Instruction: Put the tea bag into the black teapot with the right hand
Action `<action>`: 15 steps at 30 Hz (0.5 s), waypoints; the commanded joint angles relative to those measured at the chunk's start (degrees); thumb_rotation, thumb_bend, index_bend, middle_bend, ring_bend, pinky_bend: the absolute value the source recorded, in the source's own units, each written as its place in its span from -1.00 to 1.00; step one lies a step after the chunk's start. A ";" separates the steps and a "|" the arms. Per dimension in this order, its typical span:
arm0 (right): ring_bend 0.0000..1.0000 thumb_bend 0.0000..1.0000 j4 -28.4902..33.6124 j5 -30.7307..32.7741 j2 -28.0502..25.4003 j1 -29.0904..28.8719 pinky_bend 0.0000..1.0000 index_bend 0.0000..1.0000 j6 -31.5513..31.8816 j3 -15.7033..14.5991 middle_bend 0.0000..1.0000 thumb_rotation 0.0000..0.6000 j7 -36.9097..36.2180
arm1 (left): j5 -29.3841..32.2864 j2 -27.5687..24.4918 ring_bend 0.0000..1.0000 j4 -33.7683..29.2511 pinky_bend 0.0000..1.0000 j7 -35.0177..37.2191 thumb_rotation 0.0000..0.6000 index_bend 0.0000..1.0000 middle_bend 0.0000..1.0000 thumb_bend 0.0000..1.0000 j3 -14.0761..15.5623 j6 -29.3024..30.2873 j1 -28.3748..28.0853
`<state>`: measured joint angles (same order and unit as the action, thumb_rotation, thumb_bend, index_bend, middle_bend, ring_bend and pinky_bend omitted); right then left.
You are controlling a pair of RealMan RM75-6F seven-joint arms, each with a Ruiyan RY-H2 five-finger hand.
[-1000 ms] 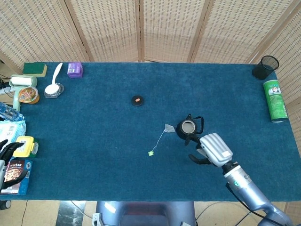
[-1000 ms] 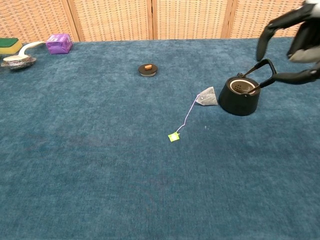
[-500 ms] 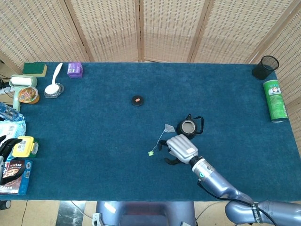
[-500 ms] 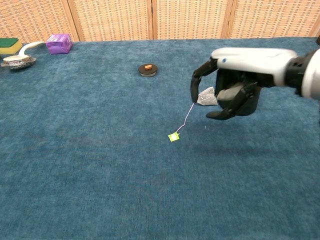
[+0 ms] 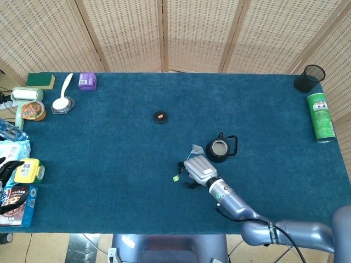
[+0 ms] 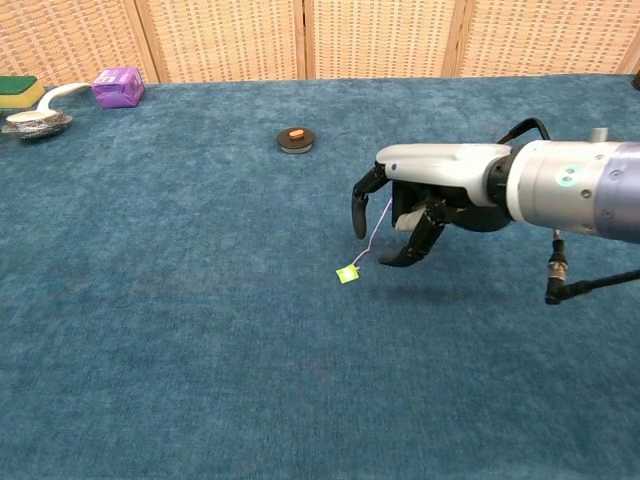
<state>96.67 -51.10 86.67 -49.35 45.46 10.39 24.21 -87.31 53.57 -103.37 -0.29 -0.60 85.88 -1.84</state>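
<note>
Tea bag: we see the tea bag (image 5: 197, 148) lying on the cloth just beyond our right hand (image 5: 199, 169), against the near-left side of the teapot (image 5: 219, 149); in the chest view the hand covers most of it.
String and tag: its string (image 6: 376, 231) runs down under our curled fingers (image 6: 360, 204) to the green tag (image 6: 348, 273), which lies on the cloth just below and left of the fingertips.
Right hand: we hold it palm down over the string, fingers apart and bent toward the cloth, gripping nothing.
Teapot: black, lidless, upright, just behind the hand on its right side.
Lid: the lid (image 5: 160, 116) sits well apart, far beyond the hand to its left.
Left hand: our left hand (image 5: 7, 169) shows at the table's left edge; we cannot tell its state.
Table: the blue table (image 5: 109, 159) carries everything.
</note>
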 commanded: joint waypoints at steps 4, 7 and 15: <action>1.00 -0.26 -3.22 5.19 2.77 -2.88 1.00 -0.17 -0.30 -0.55 1.00 1.00 2.10 | 0.20 0.10 -0.84 0.49 -0.75 0.67 1.00 -0.63 -0.62 -0.41 0.02 -0.01 0.03; 1.00 -0.25 -4.09 7.07 3.59 -4.00 1.00 -0.17 -0.22 -0.69 1.00 1.00 3.03 | 0.28 0.14 -0.84 0.86 -0.75 1.04 1.00 -0.63 -0.62 -0.41 0.04 0.09 0.10; 1.00 -0.23 -5.79 10.64 5.34 -6.07 1.00 -0.17 0.34 -1.43 1.00 1.00 4.74 | 0.53 0.09 -0.84 1.71 -0.75 2.09 1.00 -0.63 -0.62 -0.41 0.08 0.41 0.40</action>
<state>91.15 -40.78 91.76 -55.17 45.75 9.12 28.75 -86.77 53.66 -101.70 1.77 -0.53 86.26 -1.47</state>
